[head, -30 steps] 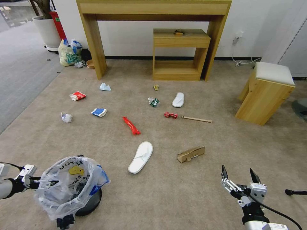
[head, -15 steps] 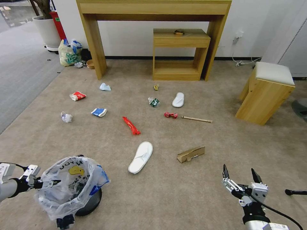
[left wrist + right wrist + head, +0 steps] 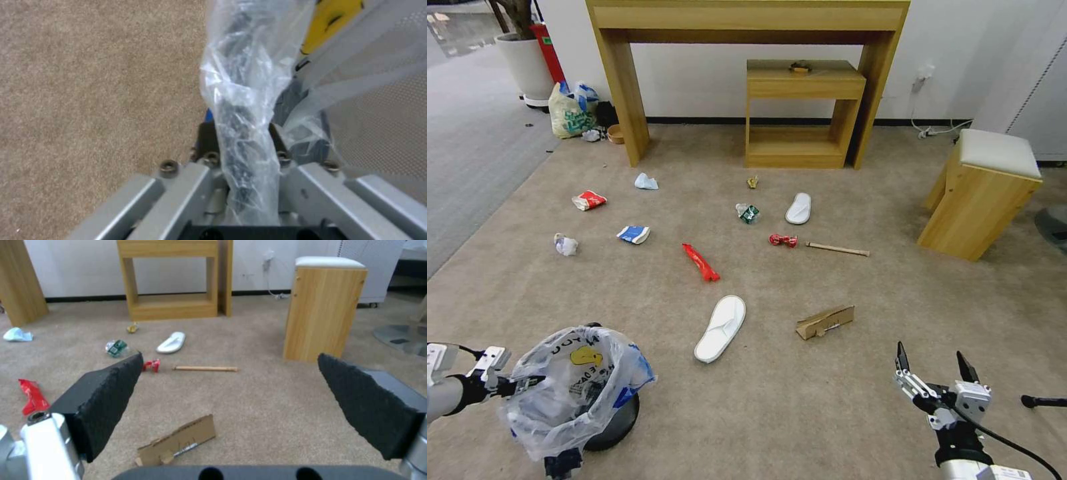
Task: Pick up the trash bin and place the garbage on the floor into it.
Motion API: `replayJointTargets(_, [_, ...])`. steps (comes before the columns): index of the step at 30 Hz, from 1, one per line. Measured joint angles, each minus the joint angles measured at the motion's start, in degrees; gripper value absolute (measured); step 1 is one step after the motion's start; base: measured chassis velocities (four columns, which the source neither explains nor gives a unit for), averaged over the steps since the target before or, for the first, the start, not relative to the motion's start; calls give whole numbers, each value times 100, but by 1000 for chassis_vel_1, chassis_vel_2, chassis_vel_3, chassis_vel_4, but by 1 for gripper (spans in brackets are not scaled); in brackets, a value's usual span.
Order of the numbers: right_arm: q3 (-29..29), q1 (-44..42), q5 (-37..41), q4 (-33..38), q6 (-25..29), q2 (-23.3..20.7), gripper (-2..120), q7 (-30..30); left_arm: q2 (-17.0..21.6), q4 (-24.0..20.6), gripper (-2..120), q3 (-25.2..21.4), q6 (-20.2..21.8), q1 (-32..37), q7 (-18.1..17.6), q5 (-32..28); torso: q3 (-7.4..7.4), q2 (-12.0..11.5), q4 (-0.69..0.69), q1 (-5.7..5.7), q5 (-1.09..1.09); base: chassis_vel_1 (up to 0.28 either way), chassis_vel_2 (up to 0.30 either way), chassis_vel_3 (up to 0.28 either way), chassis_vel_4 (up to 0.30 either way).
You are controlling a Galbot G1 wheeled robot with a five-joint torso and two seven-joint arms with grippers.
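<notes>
The trash bin, small, round and black with a clear printed bag as liner, stands on the carpet at the near left. My left gripper is shut on the bag-covered rim at the bin's left side. The right gripper hovers open and holds nothing at the near right, in front of and to the right of the brown cardboard. The garbage lies scattered: two white slippers, a red wrapper, a stick, a crushed red can, blue carton, red carton, and tissues.
A tall wooden console and a low wooden shelf stand against the far wall. A cushioned wooden stool is at the right. A yellowish green-printed shopping bag and a white plant pot sit far left.
The right gripper has drifted slightly higher and to the right, still open. The left gripper has dipped slightly and closed on the bin's bag-covered rim.
</notes>
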Motion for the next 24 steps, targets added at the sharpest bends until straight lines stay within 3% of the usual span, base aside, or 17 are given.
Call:
replayJointTargets(1, [-1,9,-1,0,-10,-2,100,11,0,-17,0,-1,0,1,10,-2,0,0,0,0,0,0,0,0,0])
replayJointTargets(11, [17,34,8,8,-40,-9,100,48,-41,-170,0,-143,4,51,104,-101,0,0,0,0,-1,0,0,0,0])
replayJointTargets(20, [21,183,20,33,-204,-30,100,90,-191,-841,0,-710,4,373,-274,-694,0,0,-1,0,0,0,0,0,0])
replayJointTargets(23, [24,290,47,74,-325,-73,100,133,-391,-1362,0,-1022,5,631,-726,-1024,0,0,-1,0,0,0,0,0,0])
replayJointTargets(24, [24,290,47,74,-325,-73,100,133,-391,-1362,0,-1022,5,631,-726,-1024,0,0,-1,0,0,0,0,0,0])
